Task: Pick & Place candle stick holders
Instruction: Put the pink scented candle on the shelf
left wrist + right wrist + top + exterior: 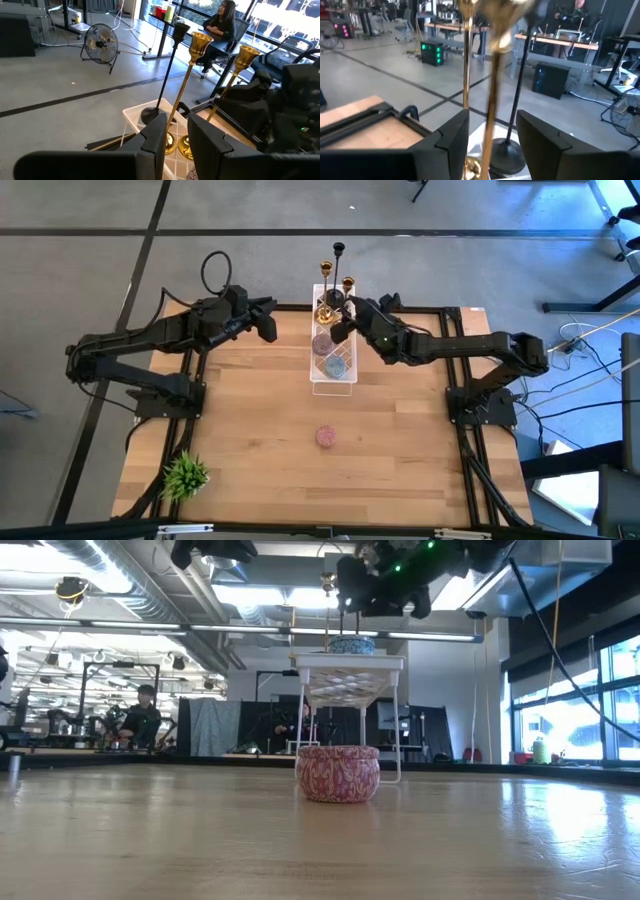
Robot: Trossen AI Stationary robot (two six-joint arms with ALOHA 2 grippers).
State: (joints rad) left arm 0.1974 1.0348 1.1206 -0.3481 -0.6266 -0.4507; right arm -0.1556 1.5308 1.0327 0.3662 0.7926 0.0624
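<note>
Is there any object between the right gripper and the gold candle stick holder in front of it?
Nothing visible stands between them. The right gripper is open, and the gold candle stick holder stem already rises in the gap between its fingers; the black candle stick holder stands behind.

No readable text, label, brand, number or sign is showing in any of the four views.
</note>
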